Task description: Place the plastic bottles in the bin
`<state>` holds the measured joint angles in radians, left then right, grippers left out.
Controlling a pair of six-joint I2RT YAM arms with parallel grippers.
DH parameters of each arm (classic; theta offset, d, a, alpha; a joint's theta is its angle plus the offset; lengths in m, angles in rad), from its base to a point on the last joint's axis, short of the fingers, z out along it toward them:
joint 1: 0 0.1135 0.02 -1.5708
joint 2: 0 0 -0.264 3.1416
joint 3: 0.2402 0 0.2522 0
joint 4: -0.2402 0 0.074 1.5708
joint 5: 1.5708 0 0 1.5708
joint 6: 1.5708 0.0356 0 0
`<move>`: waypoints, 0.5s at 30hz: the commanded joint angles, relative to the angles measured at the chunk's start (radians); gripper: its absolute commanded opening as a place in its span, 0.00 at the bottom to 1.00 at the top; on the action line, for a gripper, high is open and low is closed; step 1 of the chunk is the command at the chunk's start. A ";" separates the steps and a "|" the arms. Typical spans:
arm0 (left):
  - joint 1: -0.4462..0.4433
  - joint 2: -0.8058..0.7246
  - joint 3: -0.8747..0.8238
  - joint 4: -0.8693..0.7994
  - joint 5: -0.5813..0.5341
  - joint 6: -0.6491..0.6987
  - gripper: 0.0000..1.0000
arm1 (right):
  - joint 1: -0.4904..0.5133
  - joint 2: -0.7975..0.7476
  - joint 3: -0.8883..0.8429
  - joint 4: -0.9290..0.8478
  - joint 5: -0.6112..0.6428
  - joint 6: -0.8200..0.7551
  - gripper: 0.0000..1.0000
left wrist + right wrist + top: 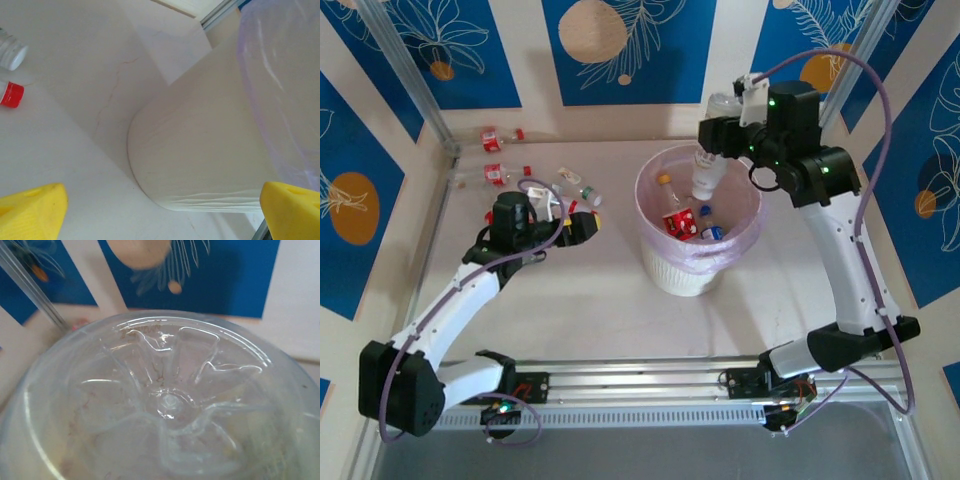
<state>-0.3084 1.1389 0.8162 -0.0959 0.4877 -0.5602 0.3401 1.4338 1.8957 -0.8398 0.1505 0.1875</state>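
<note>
A: Above the bin (652, 180), right of centre: which step?
B: Release. The right end effector (712, 140) grips a clear bottle (704, 178), neck down, over the opening.
A: Next?
B: Probably parting those jaws. The left end effector (586, 222), spread wide, hangs near stray bottles (500, 170) on the worktop (600, 300).

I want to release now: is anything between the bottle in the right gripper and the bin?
Nothing visible. The bottle hangs from the right gripper over the open mouth of the bin; other bottles lie at its bottom.
</note>
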 commanded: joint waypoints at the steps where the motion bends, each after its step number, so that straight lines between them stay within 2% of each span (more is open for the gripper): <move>1: 0.009 0.018 0.032 0.002 -0.024 -0.021 0.97 | 0.001 0.017 -0.059 -0.070 0.079 -0.054 0.59; 8: 0.011 0.021 0.040 -0.047 -0.055 0.000 0.97 | 0.002 0.059 -0.156 -0.094 0.142 -0.072 0.59; 15: 0.014 0.025 0.033 -0.050 -0.057 0.006 0.97 | 0.005 0.090 -0.249 -0.074 0.138 -0.054 0.59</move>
<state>-0.3046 1.1625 0.8200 -0.1322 0.4393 -0.5678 0.3401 1.5089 1.6703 -0.9249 0.2775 0.1345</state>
